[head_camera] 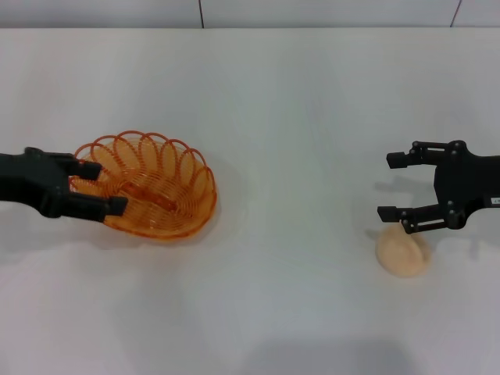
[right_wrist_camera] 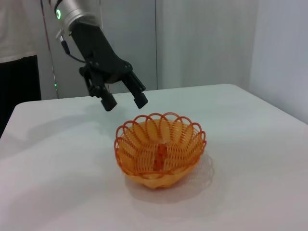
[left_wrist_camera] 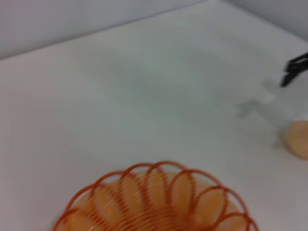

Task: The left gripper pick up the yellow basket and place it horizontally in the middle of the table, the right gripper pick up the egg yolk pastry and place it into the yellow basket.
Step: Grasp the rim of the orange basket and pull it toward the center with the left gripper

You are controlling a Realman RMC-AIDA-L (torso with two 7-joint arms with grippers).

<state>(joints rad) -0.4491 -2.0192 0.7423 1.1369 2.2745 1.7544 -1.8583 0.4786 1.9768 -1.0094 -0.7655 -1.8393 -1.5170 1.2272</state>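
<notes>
The yellow basket (head_camera: 152, 187) stands upright on the left part of the white table (head_camera: 281, 101), with nothing in it. My left gripper (head_camera: 105, 187) is open and hovers just above the basket's left rim; in the right wrist view this left gripper (right_wrist_camera: 126, 102) hangs clear of the basket (right_wrist_camera: 160, 154) without touching it. The basket's rim (left_wrist_camera: 154, 197) fills the near part of the left wrist view. At the right, the egg yolk pastry (head_camera: 402, 251) lies on the table. My right gripper (head_camera: 387, 186) is open beside and slightly above it, holding nothing. The pastry (left_wrist_camera: 298, 139) also shows far off.
The table's back edge (head_camera: 250, 28) meets a grey wall. A person in a light top and dark trousers (right_wrist_camera: 19, 82) stands beyond the far side of the table in the right wrist view. Bare tabletop lies between the basket and the pastry.
</notes>
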